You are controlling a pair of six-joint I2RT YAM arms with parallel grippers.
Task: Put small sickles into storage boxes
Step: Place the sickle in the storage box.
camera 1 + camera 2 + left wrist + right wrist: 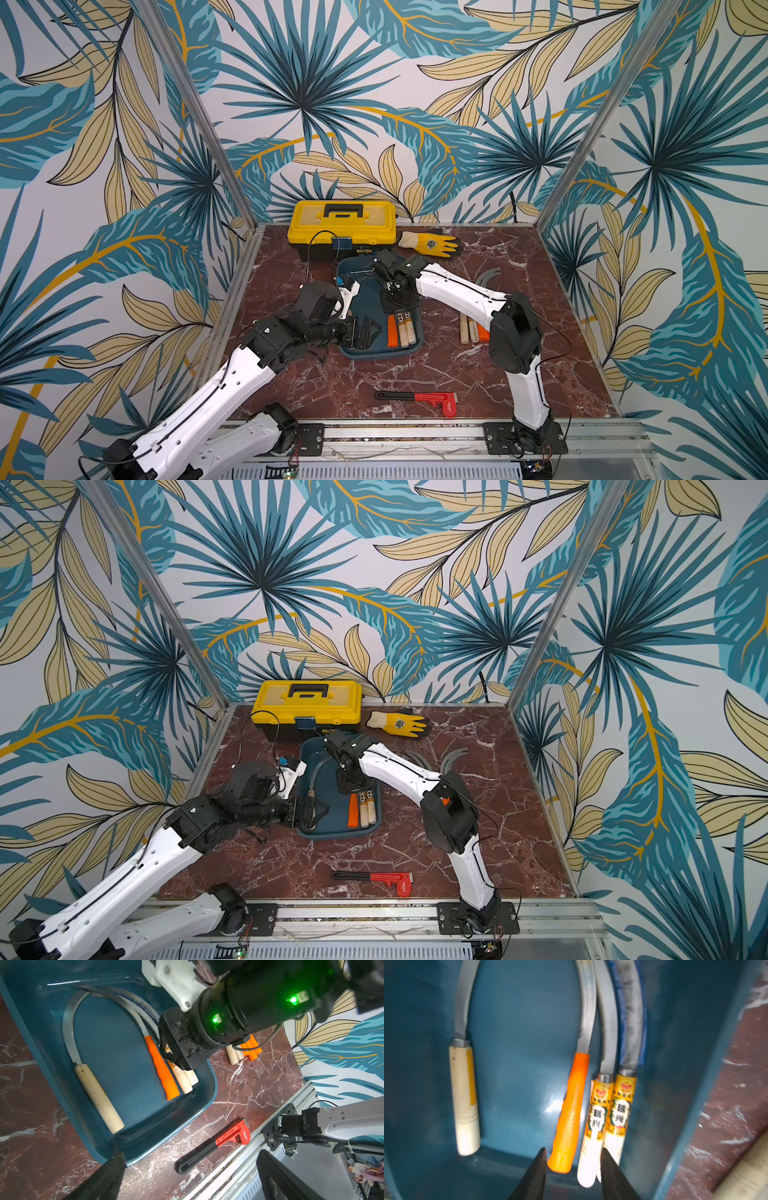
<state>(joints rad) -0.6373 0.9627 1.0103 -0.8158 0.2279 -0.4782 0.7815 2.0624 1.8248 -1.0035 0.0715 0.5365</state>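
While four small sickles [573, 1105], curved grey steel blades, pale-wood and orange handles, lie inside glossy dark-teal plastic tray [519, 1043], right gripper [573, 1148] part-open, empty; left gripper [191, 1153] spread wide, empty. Veined maroon marble table [374, 374], leaf-print walls [311, 83].

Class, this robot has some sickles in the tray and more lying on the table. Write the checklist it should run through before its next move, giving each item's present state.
1. Right gripper jaws apart, holding nothing: ok.
2. Left gripper jaws apart, empty: ok.
3. Four grey-bladed sickles lying inside the dark teal plastic tray: ok.
4. Count of remaining sickles on the red marble table: cannot tell, the right arm hides part of them.
5. Red pipe wrench with black handle lying apart from the tray and the remaining sickles: ok.
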